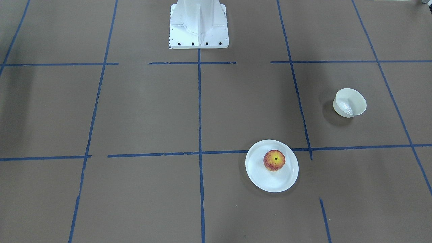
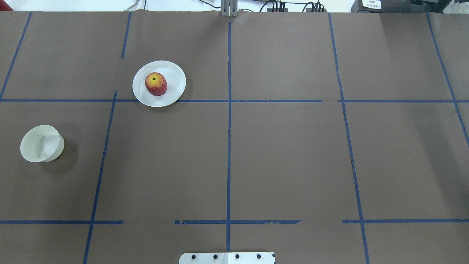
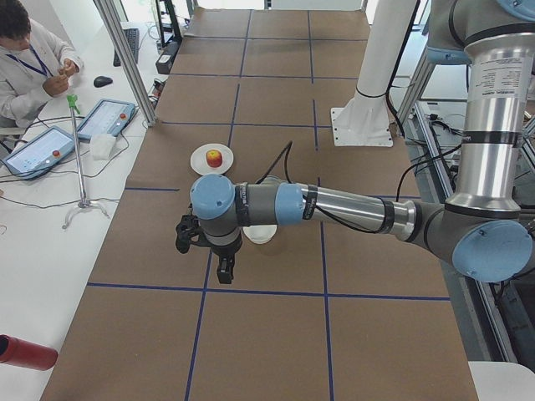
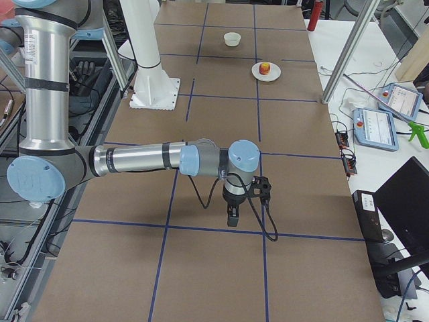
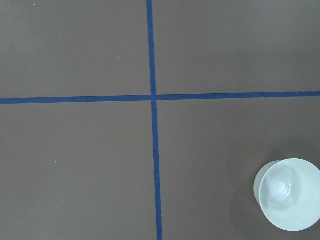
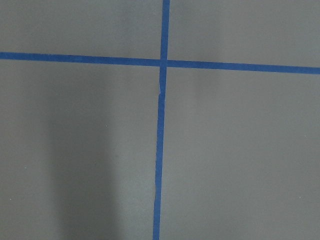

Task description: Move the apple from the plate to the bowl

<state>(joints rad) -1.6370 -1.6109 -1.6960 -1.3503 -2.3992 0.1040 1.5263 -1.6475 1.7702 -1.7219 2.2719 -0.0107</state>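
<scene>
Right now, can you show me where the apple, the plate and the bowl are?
apple (image 2: 155, 84): overhead view, middle of its red skin.
plate (image 2: 176, 80): overhead view, bare white part beside the apple.
bowl (image 1: 354, 99): front-facing view, glossy inner wall.

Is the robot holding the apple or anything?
Nothing that shows. The apple sits on the plate, the bowl stands alone, and the left pincer and right pincer hang away from them.
</scene>
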